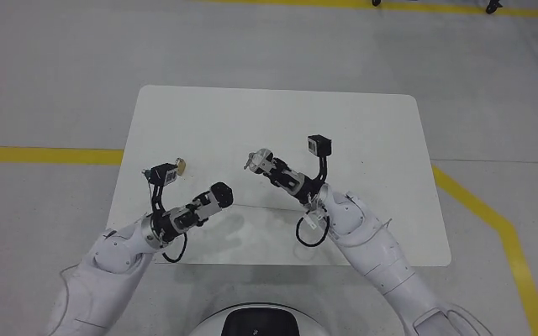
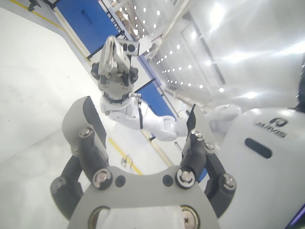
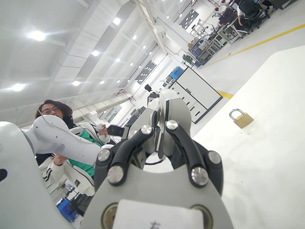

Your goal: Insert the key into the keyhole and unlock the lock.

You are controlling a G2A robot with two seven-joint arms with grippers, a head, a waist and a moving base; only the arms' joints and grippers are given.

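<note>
R claw (image 3: pixel 163 106) clamped on the key (image 3: pixel 160 115); L claw (image 2: pixel 140 107) wide open, nothing in it, facing the R one; brass padlock (image 3: pixel 241 118) lying flat on the white surface (image 1: pixel 370 126), near its left edge.

White table (image 1: pixel 370 168); brass padlock (image 3: pixel 242 119) lying on it, shackle seemingly closed.

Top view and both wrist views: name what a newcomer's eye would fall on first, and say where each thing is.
First, the brass padlock, lying on the white table toward its left side, shackle closed, beside the left arm. Next, the right gripper over the table's middle, shut on a thin metal piece, apparently the key. The left gripper faces it, open and empty.
</note>
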